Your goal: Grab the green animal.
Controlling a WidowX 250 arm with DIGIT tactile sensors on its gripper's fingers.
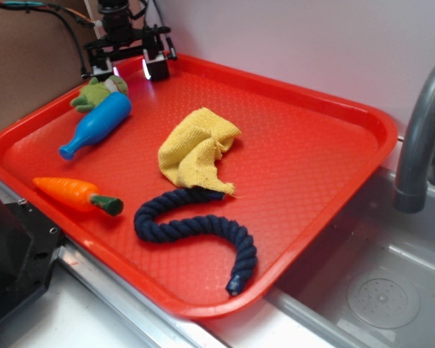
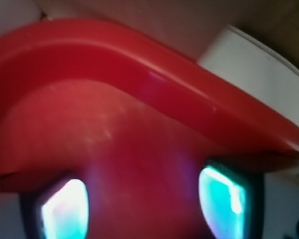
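A red plastic tray [image 1: 333, 145] with a raised, rounded rim and a fine pebbled floor sits tilted across the edge of a stainless steel sink [image 1: 377, 283], whose grey basin and round drain show at lower right. A curved grey faucet [image 1: 420, 138] rises at the right edge. Behind the tray is a plain pale wall, with brown board at upper left and a strip of white worktop [image 1: 80, 319] at the bottom.

The green animal [image 1: 98, 93], a small soft plush with a rounded head and stubby limbs, lies in the tray's far left corner. It touches the wide end of a glossy blue toy bottle [image 1: 98, 125], which lies on its side with its narrow neck pointing toward the near left rim. Nearer the front lies a smooth orange toy carrot [image 1: 72, 193] with a dark green top. Toward the tray's centre is a crumpled yellow terry cloth [image 1: 196, 148], and just in front of it a thick, twisted navy rope [image 1: 203, 226] curves in an S, one end touching the cloth's edge.

The black claw [image 1: 128, 69] hangs at the tray's far edge with its fingers spread apart and nothing between them; the left one is just beside the plush, the other stands over bare tray. In the wrist view, blurred, two fingertips [image 2: 65, 209] glow teal at the bottom corners, well apart, with only the red tray floor [image 2: 114, 149] and curved rim between and beyond them.
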